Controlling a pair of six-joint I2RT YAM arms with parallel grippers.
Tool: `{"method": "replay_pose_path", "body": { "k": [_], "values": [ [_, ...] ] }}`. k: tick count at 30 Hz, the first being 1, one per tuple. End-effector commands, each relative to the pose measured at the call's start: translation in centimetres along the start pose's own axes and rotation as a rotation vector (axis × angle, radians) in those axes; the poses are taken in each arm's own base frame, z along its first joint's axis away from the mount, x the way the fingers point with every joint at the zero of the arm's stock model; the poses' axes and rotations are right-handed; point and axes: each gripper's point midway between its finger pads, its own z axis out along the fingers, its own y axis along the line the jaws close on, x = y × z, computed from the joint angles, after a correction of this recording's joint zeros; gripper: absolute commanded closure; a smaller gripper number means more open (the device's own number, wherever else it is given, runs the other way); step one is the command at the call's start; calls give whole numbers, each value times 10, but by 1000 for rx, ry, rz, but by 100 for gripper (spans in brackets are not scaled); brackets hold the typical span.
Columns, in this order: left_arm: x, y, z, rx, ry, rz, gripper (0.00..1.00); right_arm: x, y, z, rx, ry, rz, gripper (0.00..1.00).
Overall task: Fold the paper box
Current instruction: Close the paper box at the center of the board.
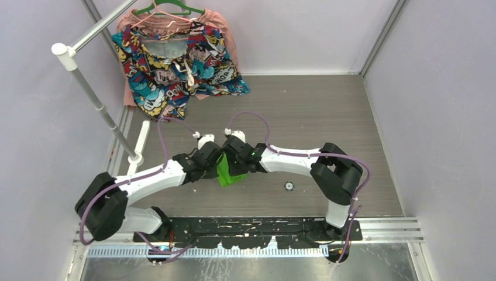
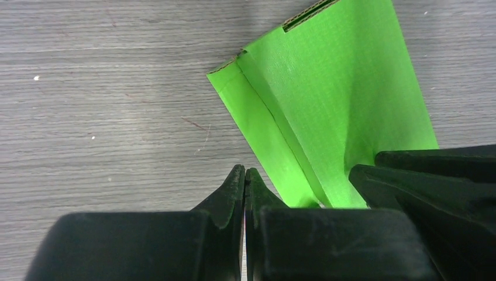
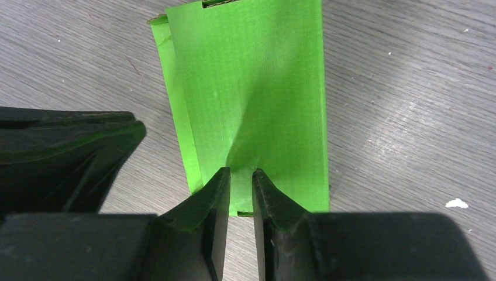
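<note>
Here, the flattened lime-green paper box (image 3: pixel 257 88) lies under the slightly open tips of the narrow right pincer (image 3: pixel 240 171); the left pincer (image 2: pixel 245 171) is closed, empty, just beside its edge.

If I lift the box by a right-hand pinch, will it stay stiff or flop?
Likely to bend: the box is thin card. Probably light, so one pinch should carry it. Its creased flap may swing along the fold.
</note>
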Motion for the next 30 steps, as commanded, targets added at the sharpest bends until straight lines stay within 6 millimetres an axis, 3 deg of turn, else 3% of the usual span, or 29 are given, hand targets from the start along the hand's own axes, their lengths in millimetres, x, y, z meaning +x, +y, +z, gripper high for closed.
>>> {"method": "replay_pose_path", "body": {
  "k": [1, 4, 18, 30],
  "values": [
    [-71, -28, -39, 148, -263, -107, 100, 59, -33, 5, 153, 155, -75, 73],
    [-76, -16, -53, 136, -271, -107, 100, 53, -27, 4, 134, 140, -73, 73],
    [-65, 12, -50, 109, -236, -155, 100, -13, -2, -29, 147, 18, -184, 67],
    [-64, 23, -54, 104, -230, -168, 100, -36, -5, -27, 168, 5, -231, 67]
  ]
}}
